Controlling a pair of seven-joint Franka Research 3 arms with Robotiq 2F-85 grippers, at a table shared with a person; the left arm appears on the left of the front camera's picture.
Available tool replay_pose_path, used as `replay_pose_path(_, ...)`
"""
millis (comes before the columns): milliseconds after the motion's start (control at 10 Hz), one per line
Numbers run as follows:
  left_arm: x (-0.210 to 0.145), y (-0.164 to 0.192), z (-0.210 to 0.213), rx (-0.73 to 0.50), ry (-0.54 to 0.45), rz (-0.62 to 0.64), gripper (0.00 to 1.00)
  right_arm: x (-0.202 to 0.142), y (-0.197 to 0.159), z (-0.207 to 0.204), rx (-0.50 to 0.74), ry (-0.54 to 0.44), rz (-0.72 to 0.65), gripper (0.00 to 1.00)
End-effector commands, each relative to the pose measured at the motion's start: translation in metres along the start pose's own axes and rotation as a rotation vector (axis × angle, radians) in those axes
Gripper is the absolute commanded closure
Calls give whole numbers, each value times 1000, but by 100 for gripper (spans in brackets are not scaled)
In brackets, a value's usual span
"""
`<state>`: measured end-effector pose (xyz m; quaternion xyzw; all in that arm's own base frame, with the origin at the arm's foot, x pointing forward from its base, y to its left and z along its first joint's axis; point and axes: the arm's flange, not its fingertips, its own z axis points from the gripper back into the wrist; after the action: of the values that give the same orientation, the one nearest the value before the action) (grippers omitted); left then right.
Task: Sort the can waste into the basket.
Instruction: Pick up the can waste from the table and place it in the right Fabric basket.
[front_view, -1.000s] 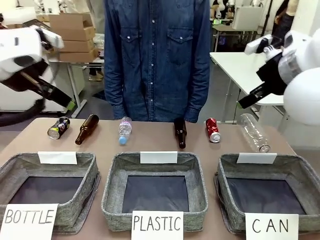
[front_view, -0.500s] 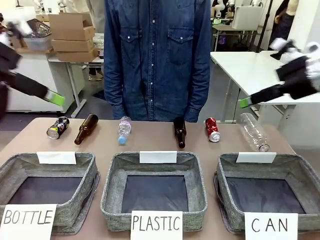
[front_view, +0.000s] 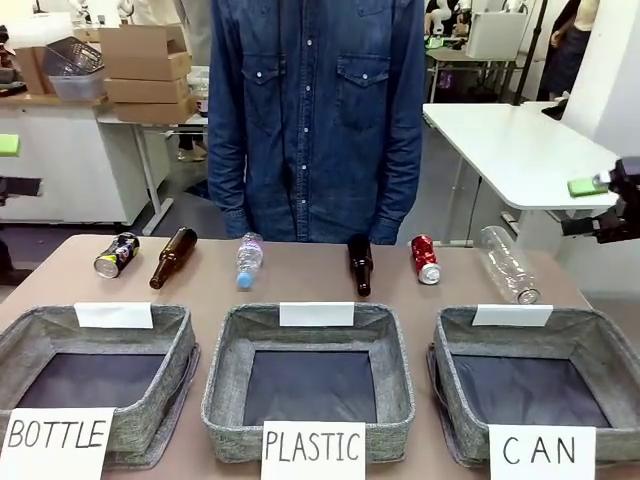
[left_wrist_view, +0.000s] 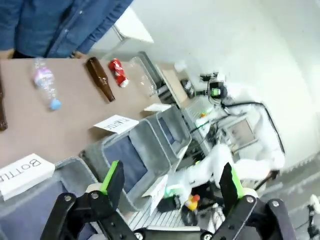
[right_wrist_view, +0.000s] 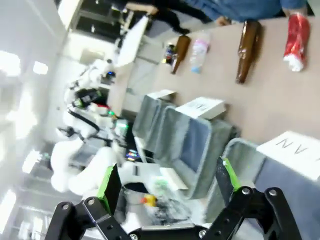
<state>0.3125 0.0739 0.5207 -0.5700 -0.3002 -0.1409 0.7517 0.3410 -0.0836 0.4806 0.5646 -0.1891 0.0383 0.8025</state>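
Presently, task items, two. Red can (front_view: 426, 260): on its side on the tabletop (front_view: 300, 285), right of centre in the far row, long axis running roughly near-to-far with a slight slant. It lies between a brown glass bottle (front_view: 360, 264) and a clear plastic bottle (front_view: 508, 265), apart from both. Dark can (front_view: 116, 255): on its side at the far-left end of the same row, yellow-green end turned towards the robot's left, just beside a second brown bottle (front_view: 174, 257).

Destination: basket marked "CAN" (front_view: 610, 345), near right, nothing in it. The red can sits just behind its far-left corner; the dark can is well apart from it, across the whole row.

Right gripper (front_view: 580, 207): raised at the right edge, jaws released and wide, nothing between them. The red can lies below it and towards the centre. Judged the nearer arm for that can.

Left gripper (front_view: 10, 165): raised at the left edge, jaws likewise released and bare. Nearer the dark can.

Status, as judged: neither can yet sorted; with a near-to-far axis, the red can calls for the jaws to close across its sides.
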Motion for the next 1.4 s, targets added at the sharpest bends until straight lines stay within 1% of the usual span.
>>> replay_pose_path(0, -19, 10, -8, 44, -27, 60, 0, 16, 12, -12, -5, -49, -179, 0)
replay_pose_path(100, -20, 16, -7, 51, -29, 87, 0, 19, 12, -17, -19, -44, -182, 0)
replay_pose_path(200, -21, 21, -8, 70, -33, 104, 0, 19, 11, -26, -99, -87, -144, 0)
replay_pose_path(300, -20, 26, -14, 264, 4, 190, 0, 15, -4, -13, 16, -32, -174, 0)
replay_pose_path(400, -5, 30, 6, 54, -40, 126, 0, 15, -4, -13, 16, -32, -174, 0)
replay_pose_path(900, -5, 30, 6, 54, -40, 126, 0, 15, -4, -13, 16, -32, -174, 0)
replay_pose_path(1000, -8, 27, 8, 69, -30, 151, 0, 15, -4, -13, 16, -32, -174, 0)
replay_pose_path(1100, 5, 37, 19, 227, 11, 148, 0, 15, -4, -13, 16, -32, -174, 0)
replay_pose_path(1200, 24, 57, 24, 333, 54, 190, 0, 15, -4, -13, 16, -32, -174, 0)
replay_pose_path(1300, 44, 84, 23, 497, 73, 223, 0, 15, -4, -13, 16, -32, -174, 0)
